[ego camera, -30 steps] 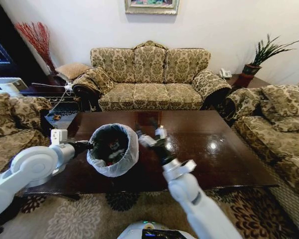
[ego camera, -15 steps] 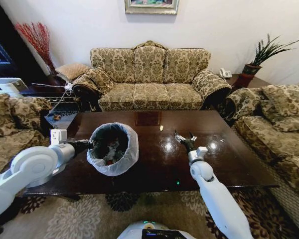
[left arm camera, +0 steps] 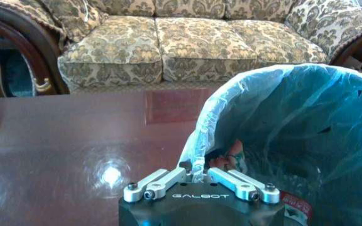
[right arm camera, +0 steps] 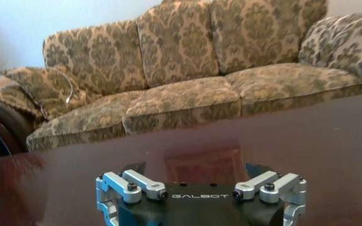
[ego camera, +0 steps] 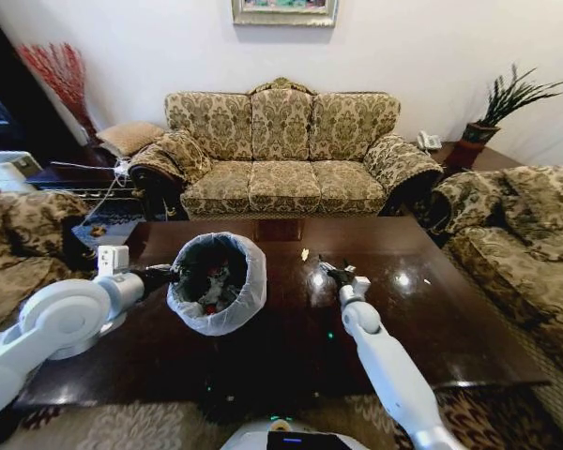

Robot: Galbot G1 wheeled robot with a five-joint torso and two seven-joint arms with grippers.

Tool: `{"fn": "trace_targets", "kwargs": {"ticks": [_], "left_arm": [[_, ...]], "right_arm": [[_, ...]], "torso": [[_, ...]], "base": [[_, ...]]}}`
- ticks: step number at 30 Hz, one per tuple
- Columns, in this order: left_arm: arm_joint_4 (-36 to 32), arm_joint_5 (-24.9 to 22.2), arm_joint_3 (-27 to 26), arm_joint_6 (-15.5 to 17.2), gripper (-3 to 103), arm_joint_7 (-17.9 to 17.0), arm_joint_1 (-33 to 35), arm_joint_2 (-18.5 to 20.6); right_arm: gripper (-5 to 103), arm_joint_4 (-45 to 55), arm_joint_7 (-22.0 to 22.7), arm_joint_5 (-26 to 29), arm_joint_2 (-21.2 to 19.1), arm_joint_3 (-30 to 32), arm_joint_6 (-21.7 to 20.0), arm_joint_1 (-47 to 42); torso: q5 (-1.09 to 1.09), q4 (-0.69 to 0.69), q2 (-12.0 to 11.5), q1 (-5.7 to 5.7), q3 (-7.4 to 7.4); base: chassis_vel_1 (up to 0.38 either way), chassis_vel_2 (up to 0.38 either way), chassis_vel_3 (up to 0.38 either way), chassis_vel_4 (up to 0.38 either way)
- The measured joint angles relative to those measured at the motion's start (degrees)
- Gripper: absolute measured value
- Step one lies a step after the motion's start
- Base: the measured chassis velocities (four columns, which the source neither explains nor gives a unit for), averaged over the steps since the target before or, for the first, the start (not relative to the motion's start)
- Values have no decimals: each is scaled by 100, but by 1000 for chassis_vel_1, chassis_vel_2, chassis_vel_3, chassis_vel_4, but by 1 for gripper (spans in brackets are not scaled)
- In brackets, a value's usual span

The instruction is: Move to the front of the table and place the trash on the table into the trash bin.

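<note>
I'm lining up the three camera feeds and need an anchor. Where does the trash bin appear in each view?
Head view: the bin stands on the table, left of centre, with the left claw at its rim.
Left wrist view: the bin is close up, the left claw shut on its liner rim.
Right wrist view: not in it.
Shared landmark: the patterned sofa behind the table.
</note>
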Motion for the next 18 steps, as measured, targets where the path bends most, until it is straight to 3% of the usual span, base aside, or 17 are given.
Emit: {"fn": "trace_targets", "kwargs": {"ticks": [7,12,18], "left_arm": [[-91,-62,-12,0,0,-28,-10,37],[-84,-88,-32,1,0,-40,-12,39],[2,-92,-29,-49,0,-4,-56,98]], "right_arm": [[100,-1117,-22,-601,606,-101,112,739],[103,-1517,41,-732,750,-94,92,896],[90,-2169,-22,-780,904,-66,270,1117]], "torso": [[-1,3,7,-21,-9],[-1,3,6,-17,-6],[0,-1,2,-6,-2]], "base": [[-5,9,-3,1],[26,-14,-16,32],[0,0,0,0]]}}
